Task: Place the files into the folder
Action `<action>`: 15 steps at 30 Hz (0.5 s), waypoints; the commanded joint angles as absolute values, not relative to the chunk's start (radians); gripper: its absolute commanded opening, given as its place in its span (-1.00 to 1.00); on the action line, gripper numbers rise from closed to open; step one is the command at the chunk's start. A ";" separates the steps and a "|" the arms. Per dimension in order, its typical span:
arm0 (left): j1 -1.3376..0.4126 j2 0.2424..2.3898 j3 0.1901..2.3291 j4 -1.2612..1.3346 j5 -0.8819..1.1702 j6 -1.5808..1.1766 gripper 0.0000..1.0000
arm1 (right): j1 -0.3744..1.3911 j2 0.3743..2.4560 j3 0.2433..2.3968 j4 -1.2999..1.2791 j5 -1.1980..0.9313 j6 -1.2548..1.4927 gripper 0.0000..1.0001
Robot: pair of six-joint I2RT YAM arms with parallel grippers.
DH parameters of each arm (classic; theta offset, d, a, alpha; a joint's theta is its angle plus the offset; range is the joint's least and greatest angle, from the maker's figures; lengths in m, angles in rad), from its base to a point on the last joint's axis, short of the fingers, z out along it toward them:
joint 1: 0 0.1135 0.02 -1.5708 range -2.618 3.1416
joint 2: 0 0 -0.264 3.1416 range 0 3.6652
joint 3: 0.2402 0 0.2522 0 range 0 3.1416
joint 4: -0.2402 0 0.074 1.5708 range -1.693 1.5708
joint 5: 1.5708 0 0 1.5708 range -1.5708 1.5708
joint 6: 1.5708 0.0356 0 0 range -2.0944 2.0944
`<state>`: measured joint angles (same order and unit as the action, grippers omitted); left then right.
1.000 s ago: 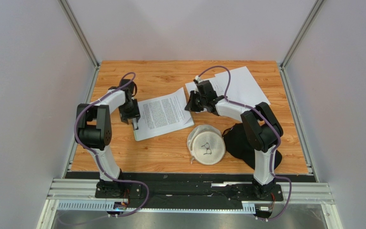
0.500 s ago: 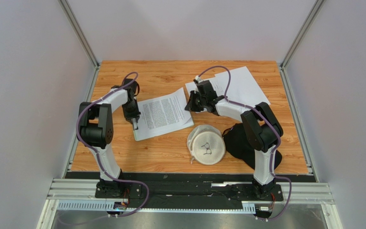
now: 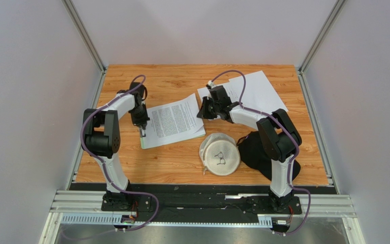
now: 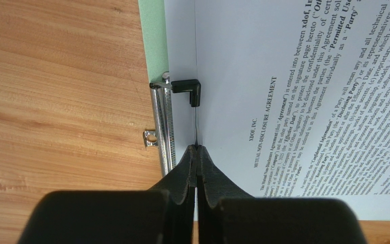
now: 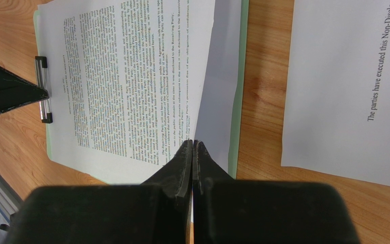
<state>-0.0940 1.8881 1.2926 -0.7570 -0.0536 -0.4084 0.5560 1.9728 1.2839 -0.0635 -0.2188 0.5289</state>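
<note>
A printed sheet point(image 3: 174, 122) lies on the light-green folder point(image 3: 182, 140) at the table's middle left. My left gripper point(image 3: 142, 131) is at the folder's clip end. In the left wrist view it point(image 4: 197, 148) is shut on the clip's thin wire lever point(image 4: 196, 122), beside the metal clip bar point(image 4: 161, 132) and the green edge point(image 4: 154, 35). My right gripper point(image 3: 202, 113) is shut on the printed sheet's far edge point(image 5: 131, 76), holding that edge above the folder point(image 5: 238, 101). A second white sheet point(image 3: 260, 91) lies on the wood at the back right; it also shows in the right wrist view point(image 5: 349, 86).
A white round mesh bag with a glasses drawing point(image 3: 221, 154) lies near the front middle. A black cloth point(image 3: 255, 150) lies beside it under the right arm. Metal frame posts and grey walls stand along the table's left and right sides.
My left gripper and the clip end of the folder with its sheet have shifted slightly to the left. The right arm has not moved.
</note>
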 commanded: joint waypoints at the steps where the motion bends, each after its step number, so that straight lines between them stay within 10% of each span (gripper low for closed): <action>1: -0.097 1.815 1.249 -0.730 -0.026 -0.394 -0.78 | 0.560 1.933 1.309 -0.044 -0.210 0.512 -1.00; 8: -0.091 1.747 1.269 -0.765 -0.089 -0.390 0.10 | 0.560 1.937 1.299 -0.038 -0.218 0.514 -1.00; 15: -0.023 1.836 1.321 -0.796 -0.012 -0.377 0.50 | 0.560 1.928 1.293 -0.035 -0.221 0.511 -1.00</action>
